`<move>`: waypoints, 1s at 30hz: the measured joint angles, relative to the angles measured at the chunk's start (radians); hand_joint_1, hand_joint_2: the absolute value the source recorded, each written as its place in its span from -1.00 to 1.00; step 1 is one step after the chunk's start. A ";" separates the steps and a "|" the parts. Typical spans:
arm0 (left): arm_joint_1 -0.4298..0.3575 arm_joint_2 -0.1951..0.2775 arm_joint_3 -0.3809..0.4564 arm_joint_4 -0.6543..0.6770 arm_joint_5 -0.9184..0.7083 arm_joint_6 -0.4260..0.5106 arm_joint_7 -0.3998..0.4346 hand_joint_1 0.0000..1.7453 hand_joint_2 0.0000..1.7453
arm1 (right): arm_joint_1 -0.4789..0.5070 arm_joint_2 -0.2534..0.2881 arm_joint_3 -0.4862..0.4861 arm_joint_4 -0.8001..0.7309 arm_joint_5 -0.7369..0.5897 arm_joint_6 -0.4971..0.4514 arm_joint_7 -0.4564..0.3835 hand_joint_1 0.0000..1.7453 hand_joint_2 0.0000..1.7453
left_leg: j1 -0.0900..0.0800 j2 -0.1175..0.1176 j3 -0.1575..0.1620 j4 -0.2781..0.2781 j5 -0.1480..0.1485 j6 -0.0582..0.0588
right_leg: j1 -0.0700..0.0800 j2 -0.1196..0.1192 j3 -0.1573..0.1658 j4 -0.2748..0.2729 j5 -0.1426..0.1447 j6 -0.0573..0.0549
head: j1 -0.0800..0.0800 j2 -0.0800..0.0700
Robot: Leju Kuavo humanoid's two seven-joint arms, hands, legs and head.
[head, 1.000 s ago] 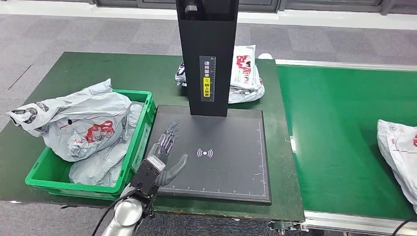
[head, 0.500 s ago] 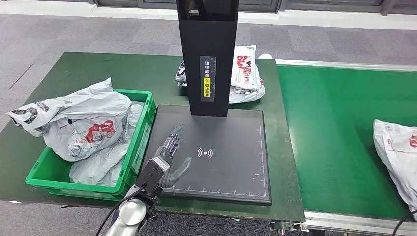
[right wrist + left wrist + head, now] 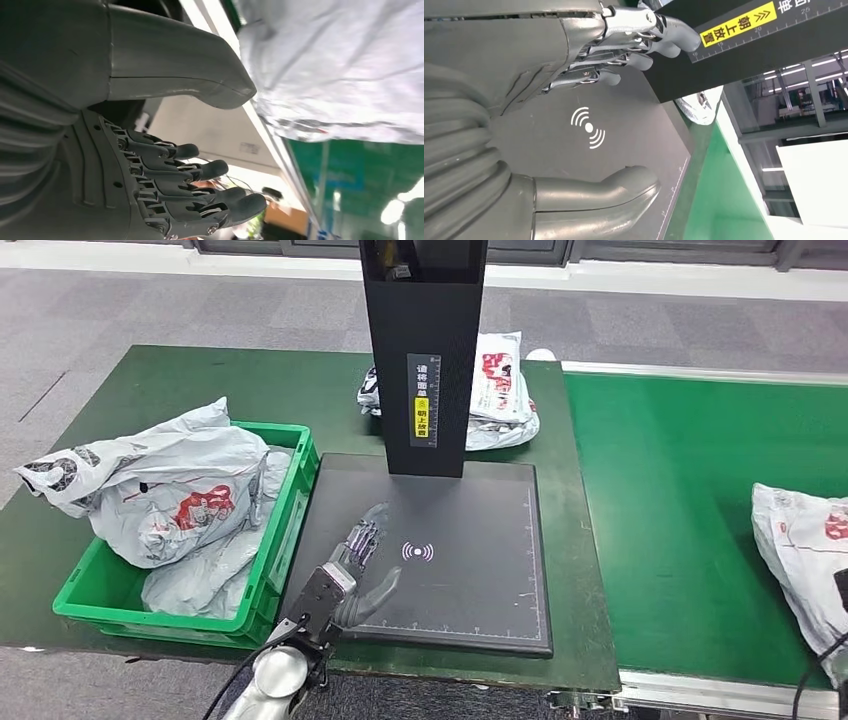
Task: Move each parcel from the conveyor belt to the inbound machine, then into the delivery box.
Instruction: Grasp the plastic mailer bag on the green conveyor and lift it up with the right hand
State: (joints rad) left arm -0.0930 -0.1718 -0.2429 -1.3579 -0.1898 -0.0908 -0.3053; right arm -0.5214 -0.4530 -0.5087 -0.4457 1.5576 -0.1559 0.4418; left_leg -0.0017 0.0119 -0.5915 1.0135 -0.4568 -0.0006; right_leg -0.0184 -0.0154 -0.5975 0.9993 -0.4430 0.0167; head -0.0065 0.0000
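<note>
Over the scan plate: the left hand (image 3: 352,565) is held above the near-left part of the inbound machine's black plate (image 3: 480,570), with the silver forearm coming up from the table's near edge.
Left hand pose: the fingers (image 3: 362,538) are stretched forward and slightly fanned, the thumb (image 3: 380,587) is splayed out toward the white wireless mark (image 3: 417,552); nothing is held.
Left wrist view: the same hand (image 3: 589,95) is seen spread, fingertips pointed at the black upright column (image 3: 744,45), the thumb (image 3: 599,192) well apart from them, and the wireless mark (image 3: 588,128) lies in the gap between.
Beyond the fingertips: the column (image 3: 422,350) with its yellow label is stood at the plate's far edge; a parcel (image 3: 500,390) is lodged behind it.
Outboard of the left hand: the green delivery box (image 3: 285,530) is set just beside the plate, and grey parcels (image 3: 160,495) are heaped in it above the rim.
Right hand pose: in the right wrist view the right hand (image 3: 165,150) is seen empty, fingers (image 3: 200,192) gently curved and apart, thumb (image 3: 190,70) extended.
Ahead of the right hand: a white-grey parcel (image 3: 345,70) is seen close beyond the thumb; contact cannot be judged.
Conveyor belt (image 3: 680,510): that parcel (image 3: 805,560) is laid at its right edge, well apart from the left hand.
</note>
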 joint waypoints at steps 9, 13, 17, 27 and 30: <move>-0.001 0.001 -0.009 0.011 0.011 0.007 0.000 -1.00 1.00 | -0.034 0.013 0.115 0.030 0.017 0.026 0.017 -1.00 1.00 | 0.000 -0.001 0.000 0.000 0.000 0.000 | 0.000 -0.001 0.000 0.000 0.000 0.000 | 0.000 0.000; -0.001 0.001 -0.010 0.017 0.015 0.008 0.000 -1.00 1.00 | -0.045 0.029 0.143 0.048 0.016 0.039 0.005 -1.00 1.00 | 0.000 -0.002 0.000 0.000 0.001 0.000 | 0.000 -0.003 0.001 0.000 0.000 0.000 | 0.000 0.000; -0.001 0.002 -0.013 0.023 0.022 0.008 -0.002 -1.00 1.00 | -0.047 0.038 0.157 0.062 0.016 0.057 0.003 -1.00 1.00 | 0.000 -0.002 0.000 0.000 0.001 0.000 | 0.000 -0.003 0.001 0.000 0.000 0.000 | 0.000 0.000; -0.002 0.007 -0.029 0.037 0.040 0.009 -0.012 -1.00 1.00 | -0.040 0.044 0.200 0.100 0.016 0.167 -0.065 -1.00 1.00 | 0.000 -0.002 0.000 0.000 0.001 0.000 | 0.000 -0.002 0.000 0.000 0.000 0.000 | 0.000 0.000; -0.002 0.012 -0.030 0.037 0.046 0.009 -0.014 -1.00 1.00 | -0.037 0.047 0.222 0.114 0.013 0.211 -0.095 -1.00 1.00 | 0.000 -0.002 0.000 0.000 0.001 0.000 | 0.000 -0.002 0.000 0.000 0.000 0.000 | 0.000 0.000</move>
State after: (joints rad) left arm -0.0954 -0.1602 -0.2733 -1.3210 -0.1437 -0.0817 -0.3189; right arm -0.5582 -0.4058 -0.2863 -0.3318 1.5702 0.0553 0.3468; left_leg -0.0016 0.0098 -0.5917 1.0134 -0.4561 -0.0004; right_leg -0.0183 -0.0178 -0.5971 0.9994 -0.4431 0.0167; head -0.0065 0.0000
